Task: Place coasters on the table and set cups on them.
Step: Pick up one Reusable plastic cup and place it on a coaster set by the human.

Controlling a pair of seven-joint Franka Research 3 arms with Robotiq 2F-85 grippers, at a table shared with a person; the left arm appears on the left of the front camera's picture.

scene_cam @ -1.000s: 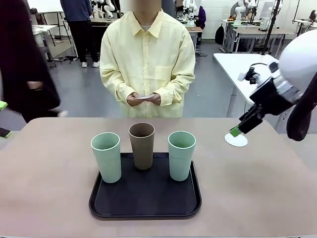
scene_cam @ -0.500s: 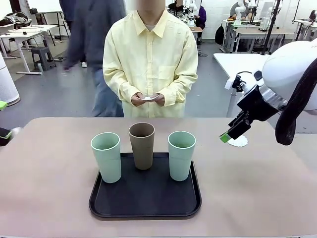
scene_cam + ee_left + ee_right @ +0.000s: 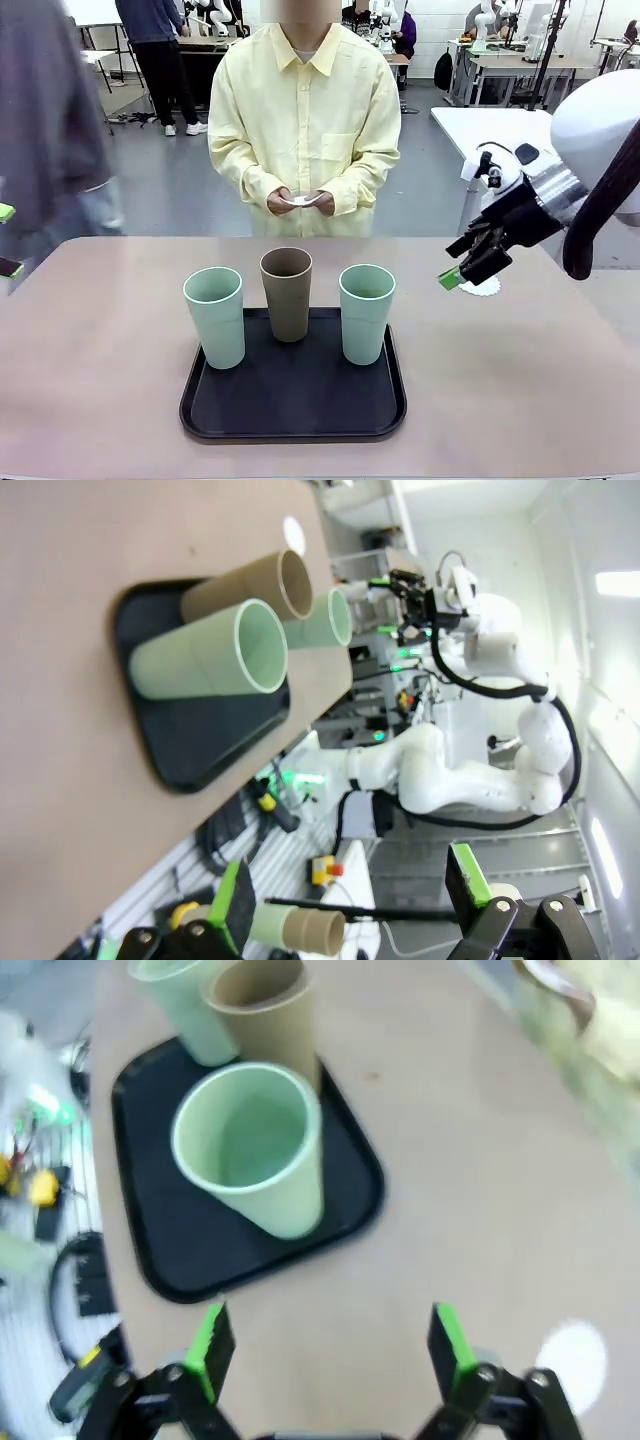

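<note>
Three cups stand on a black tray (image 3: 293,405): a mint green one (image 3: 214,315) on the left, a brown one (image 3: 286,293) at the back, and a mint green one (image 3: 366,312) on the right. One white coaster (image 3: 484,287) lies on the beige table (image 3: 100,350) at the right, partly behind my right gripper (image 3: 458,272). That gripper hovers open and empty just left of the coaster. From its wrist view, the right gripper (image 3: 330,1345) faces the nearest mint cup (image 3: 255,1150), with the coaster (image 3: 572,1360) off to the side. My left gripper (image 3: 348,900) is open and empty, far from the cups (image 3: 210,660).
A person in a yellow shirt stands at the far edge, holding more white coasters (image 3: 300,200) in both hands. Another person passes at the far left. A white table (image 3: 490,130) stands behind on the right.
My right gripper has drifted left off the coaster toward the cups and turned at the wrist. The cups and tray have not moved. People behind have walked past.
</note>
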